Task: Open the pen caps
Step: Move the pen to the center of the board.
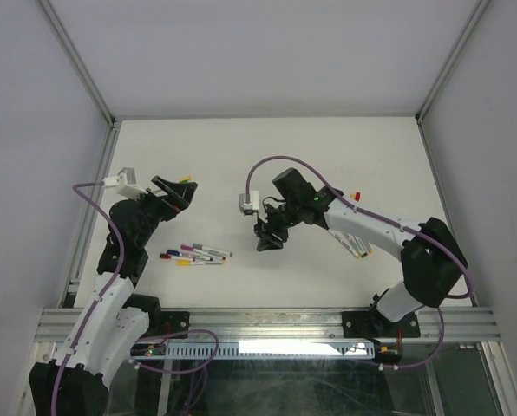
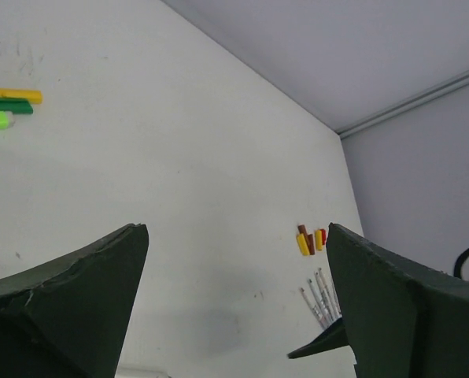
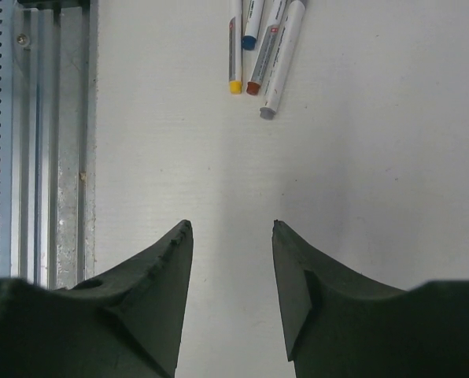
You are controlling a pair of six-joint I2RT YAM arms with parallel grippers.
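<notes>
My right pincer (image 3: 232, 224) hangs with its jaws parted and nothing between them, low over bare tabletop (image 3: 376, 197), with the metal rail (image 3: 57, 157) running down one side of its wrist view. Just ahead of its tips lies a cluster of pens (image 3: 266, 47), packed side by side, showing yellow, blue, orange and grey ends. My left pincer (image 2: 238, 232) is spread wide and equally empty, pointing out across the tabletop from the far side of that cluster. Farther off, beside my right arm, a few loose caps (image 2: 311, 239) in red, yellow and maroon lie near a second bunch of pens (image 2: 321, 295), so I judge that part of the job is done and I am between pens, about to fetch the next. Yellow and green pieces sit at the edge of the left wrist view, cut off; I cannot tell whether they are caps alone. The next move calls for one pincer to close on a thin barrel from the cluster and lift it, then for the other to pinch the short cap and pull straight along the pen.
</notes>
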